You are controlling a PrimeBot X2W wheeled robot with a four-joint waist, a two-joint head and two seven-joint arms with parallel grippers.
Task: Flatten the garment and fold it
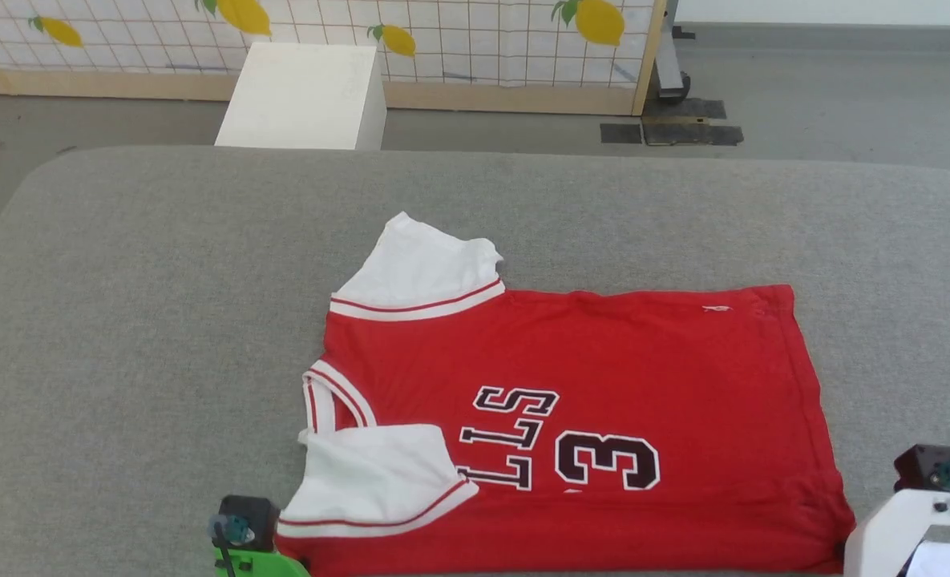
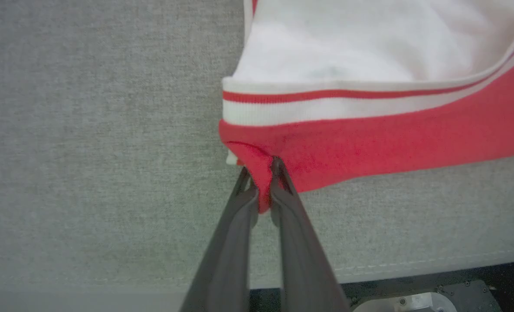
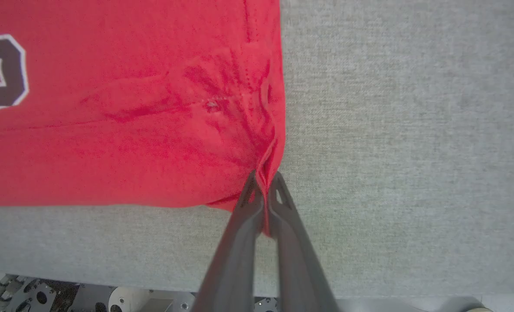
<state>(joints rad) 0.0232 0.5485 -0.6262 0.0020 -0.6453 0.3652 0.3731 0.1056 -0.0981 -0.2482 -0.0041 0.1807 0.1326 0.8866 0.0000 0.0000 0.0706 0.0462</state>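
Note:
The garment (image 1: 571, 377) lies flat and sideways on the grey table (image 1: 162, 304), collar at the left, hem at the right, with the black number 3 (image 1: 608, 461) facing up. One white sleeve (image 1: 422, 268) points away and the other sleeve (image 1: 374, 481) is folded over the red body near me. My left gripper (image 2: 261, 173) is shut on the garment's (image 2: 369, 143) near red corner under that sleeve. My right gripper (image 3: 263, 184) is shut on the near hem corner of the garment (image 3: 131, 130), where the cloth puckers.
The table's near edge (image 2: 391, 266) runs just behind both grippers. A white box (image 1: 306, 96) stands on the floor beyond the table's far edge, before a lemon-patterned screen (image 1: 442, 40). Bare grey table surface spreads to the left, the right and beyond the garment.

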